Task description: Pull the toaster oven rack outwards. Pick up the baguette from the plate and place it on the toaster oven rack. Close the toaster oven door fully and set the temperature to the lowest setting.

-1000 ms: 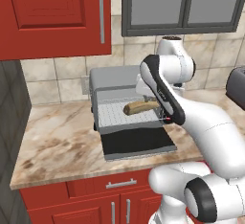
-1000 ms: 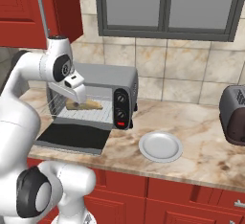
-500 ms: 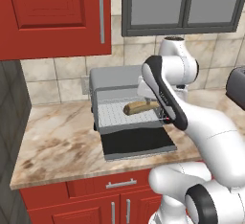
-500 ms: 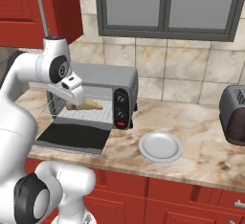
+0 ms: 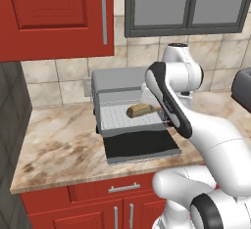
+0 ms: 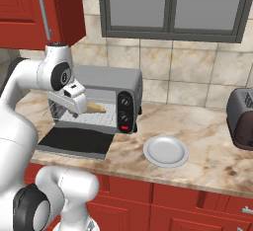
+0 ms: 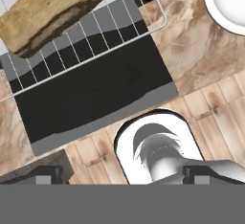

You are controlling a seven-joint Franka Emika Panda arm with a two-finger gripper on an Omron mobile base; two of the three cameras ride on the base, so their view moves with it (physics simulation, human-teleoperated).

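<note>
The grey toaster oven [image 6: 106, 83] stands on the counter with its black glass door [image 5: 141, 145] folded down flat. Its wire rack [image 5: 122, 118] is pulled out over the door, and the golden-brown baguette [image 5: 139, 109] lies on it. In the hand view the baguette [image 7: 52, 8] rests on the rack [image 7: 91, 36] at the upper left, above the door [image 7: 95, 91]. My gripper [image 7: 124, 175] is open and holds nothing. It hangs over the door's front edge, just clear of the baguette [image 6: 97, 107]. The pale plate [image 6: 166, 151] sits bare to the oven's right.
A dark rounded toaster [image 6: 242, 119] stands at the counter's far right. Red wall cabinets [image 5: 54, 15] hang above the oven's left side, and red base cabinets [image 6: 197, 200] run below the marble counter [image 5: 59, 145]. The oven's control strip with its red button [image 6: 124, 128] faces forward.
The baguette stays still on the rack. The arm has shifted only slightly beside the oven.
</note>
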